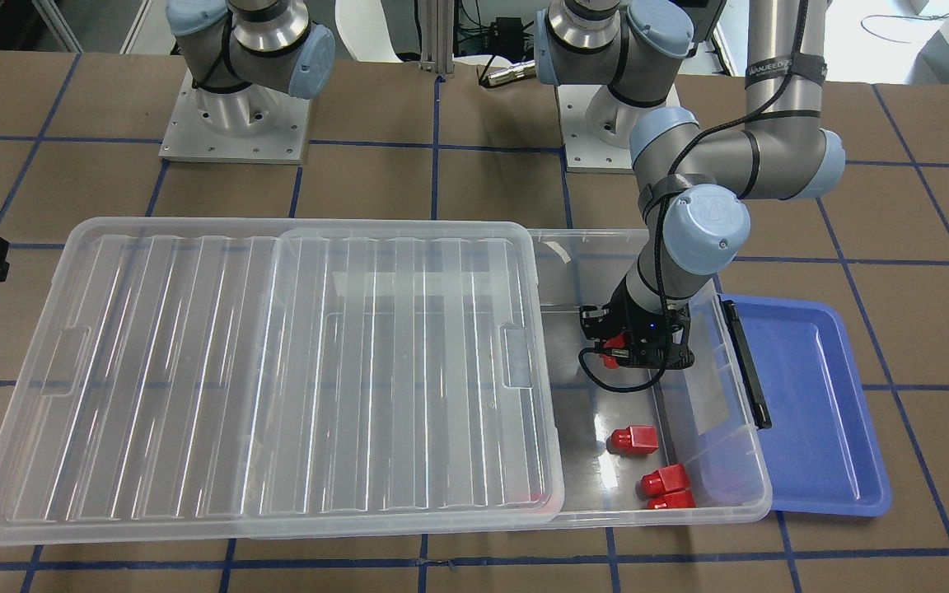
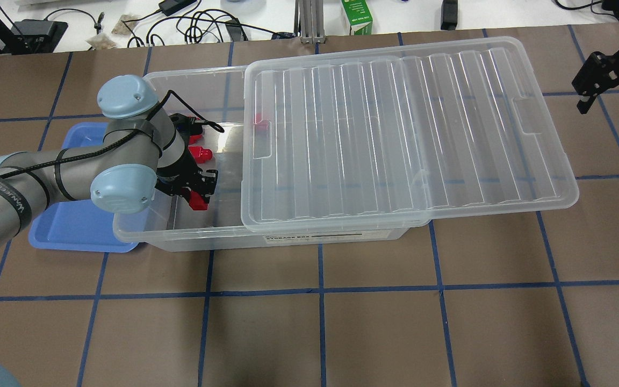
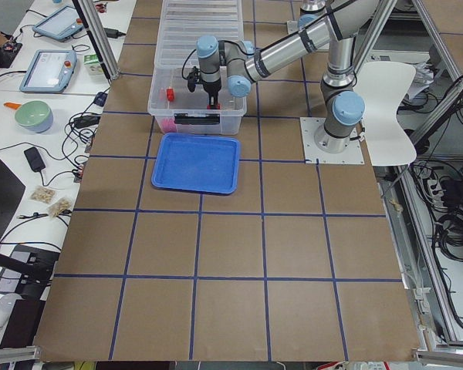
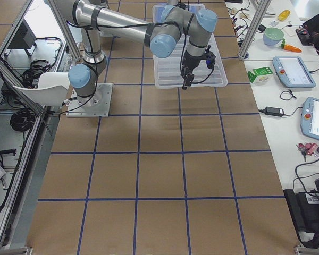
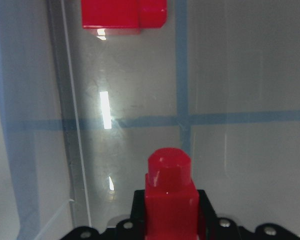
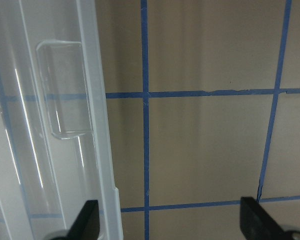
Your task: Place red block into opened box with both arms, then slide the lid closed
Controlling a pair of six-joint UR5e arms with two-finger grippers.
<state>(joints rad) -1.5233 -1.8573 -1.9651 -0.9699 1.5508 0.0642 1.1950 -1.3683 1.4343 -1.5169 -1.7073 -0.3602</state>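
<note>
My left gripper (image 2: 198, 192) reaches down into the uncovered end of the clear box (image 2: 288, 235) and is shut on a red block (image 5: 170, 200), whose stub points away from the wrist. Two more red blocks (image 1: 633, 440) lie on the box floor near the far corner. The ribbed lid (image 2: 395, 134) covers most of the box and overhangs its right end. Beyond that end my right gripper (image 2: 602, 80) hangs open and holds nothing. In the right wrist view the lid's tab (image 6: 60, 100) is at the left.
A blue tray (image 2: 73, 226) lies against the box's short end with the black bar (image 1: 746, 362), under my left arm. Brown table with blue tape lines stretches in front of the box. Cables and a green carton (image 2: 357, 16) sit past the table's far edge.
</note>
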